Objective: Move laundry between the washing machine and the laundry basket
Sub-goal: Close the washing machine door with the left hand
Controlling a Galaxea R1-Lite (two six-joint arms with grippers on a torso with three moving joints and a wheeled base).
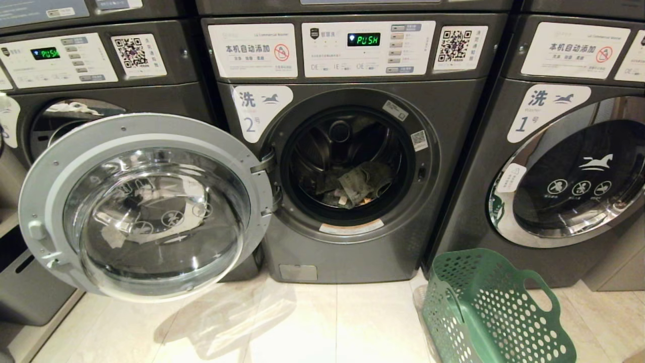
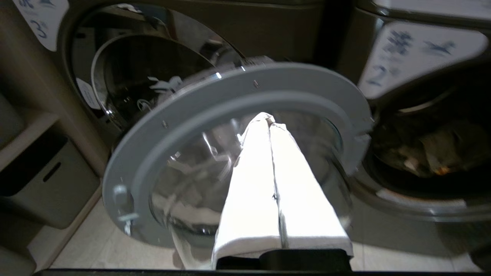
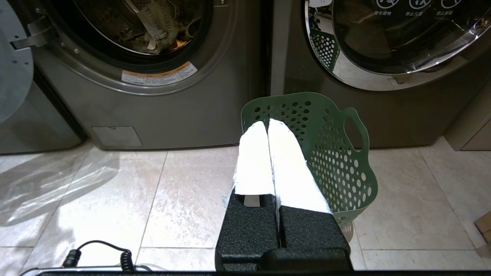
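The washing machine (image 1: 352, 252) marked 2 stands in the middle with its round glass door (image 1: 146, 206) swung wide open to the left. Grey-green laundry (image 1: 360, 184) with a bit of orange lies inside the drum, also seen as laundry (image 3: 157, 23) in the right wrist view. The green laundry basket (image 1: 491, 312) stands on the floor at the lower right, basket (image 3: 337, 153). My left gripper (image 2: 270, 118) is shut and empty, pointing at the open door (image 2: 230, 99). My right gripper (image 3: 267, 123) is shut and empty, low over the floor just before the basket. Neither arm shows in the head view.
Machine 1 (image 1: 569, 171) with its door closed stands at the right, machine 3 (image 1: 65, 101) at the left behind the open door. A grey bin (image 1: 30, 282) and shelf sit at the far left. A coiled black cable (image 3: 99, 253) lies near the right arm. The floor is pale tile (image 1: 302, 322).
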